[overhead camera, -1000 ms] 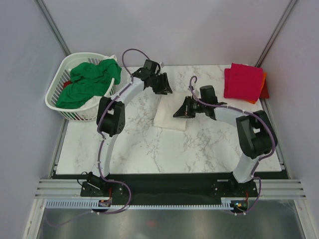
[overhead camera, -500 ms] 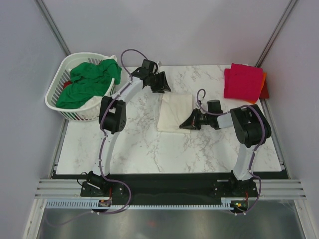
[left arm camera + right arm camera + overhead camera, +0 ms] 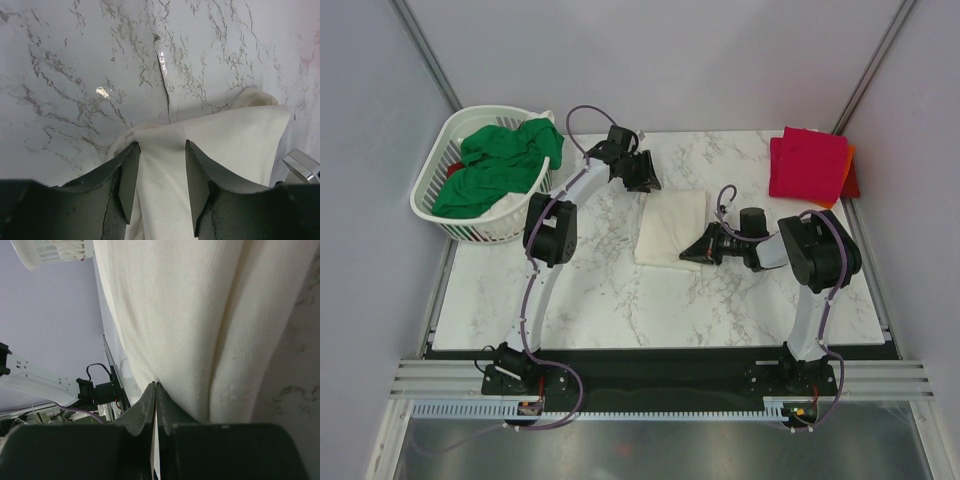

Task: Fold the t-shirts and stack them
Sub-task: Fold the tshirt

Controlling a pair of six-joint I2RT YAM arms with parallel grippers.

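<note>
Handling the cream-white t-shirt (image 3: 668,228) calls for a light touch. It looks soft, limp and light, so expect it to sag and slide on the marble bench (image 3: 590,295) rather than hold a crease. It lies folded into a narrow oblong mid-bench, between your two hands.

Your left hand (image 3: 642,172) hovers at its far edge, released, and a rumpled corner shows between the parted fingers. Your right hand (image 3: 705,247) lies low at its right edge, clenched, tips against the hem. The cloth's edge is pinched there.

Take hold at a corner or along a folded edge and pinch all the layers at once, or the fold may open.

The crimson-pink t-shirt (image 3: 807,160) lies folded on the orange t-shirt (image 3: 843,172) at the far right. The green t-shirt (image 3: 500,165) is heaped in the basket (image 3: 428,203).
</note>
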